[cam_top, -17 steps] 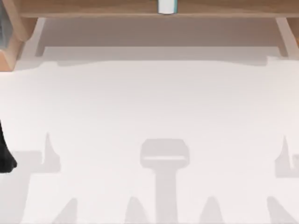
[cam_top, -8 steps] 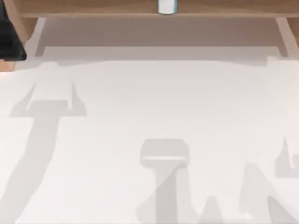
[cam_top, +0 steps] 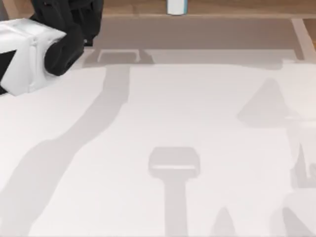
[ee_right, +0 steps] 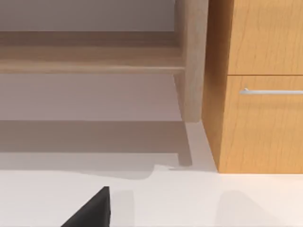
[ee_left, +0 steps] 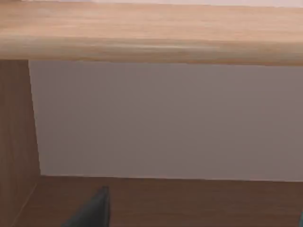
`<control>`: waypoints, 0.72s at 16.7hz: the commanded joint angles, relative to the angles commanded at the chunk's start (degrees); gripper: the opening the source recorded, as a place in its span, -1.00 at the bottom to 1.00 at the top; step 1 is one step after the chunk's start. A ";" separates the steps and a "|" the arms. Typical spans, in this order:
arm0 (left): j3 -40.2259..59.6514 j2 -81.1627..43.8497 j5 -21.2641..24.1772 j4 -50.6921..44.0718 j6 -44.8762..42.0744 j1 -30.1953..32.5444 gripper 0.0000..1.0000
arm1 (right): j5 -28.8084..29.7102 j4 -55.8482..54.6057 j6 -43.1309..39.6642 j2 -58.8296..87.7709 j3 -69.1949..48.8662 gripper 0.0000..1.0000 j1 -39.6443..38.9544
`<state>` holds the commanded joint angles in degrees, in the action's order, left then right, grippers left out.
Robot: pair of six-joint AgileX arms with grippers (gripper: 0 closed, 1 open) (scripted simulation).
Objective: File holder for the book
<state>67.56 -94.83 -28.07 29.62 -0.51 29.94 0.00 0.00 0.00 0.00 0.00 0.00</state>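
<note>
1. One relation decides the coming move. The book is at the far edge of the top view, near the middle, against the long wooden board. The left hand is at the far left of that same edge, so the book lies off to its right along the board.
2. The book shows as a small white block with a teal strip on its right side. Too little of it is in view to tell how its long axis runs, though it seems to be seen end-on.
3. The left hand hangs over the far left of the table and points toward the board. I cannot tell whether it is spread or closed. It holds nothing that I can see.
4. In the left wrist view, a sliver of teal at the frame's edge may be the book. That is only a guess.
5. The right hand faces a wooden cabinet with a drawer handle. Its state cannot be told either.
6. Judging by this, the left arm is nearer. It would have to travel sideways along the board to reach the book before taking it to the file holder.
</note>
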 joint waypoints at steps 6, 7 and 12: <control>18.06 -27.06 -7.54 7.85 -0.14 8.04 1.00 | 0.00 0.00 0.00 0.00 0.00 1.00 0.00; 19.88 -29.63 -8.31 8.64 -0.15 8.85 1.00 | 0.00 0.00 0.00 0.00 0.00 1.00 0.00; 22.79 -33.67 -9.54 9.90 -0.18 10.15 1.00 | 0.00 0.00 0.00 0.00 0.00 1.00 0.00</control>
<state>90.35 -128.49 -37.61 39.52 -0.68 40.09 0.00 0.00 0.00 0.00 0.00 0.00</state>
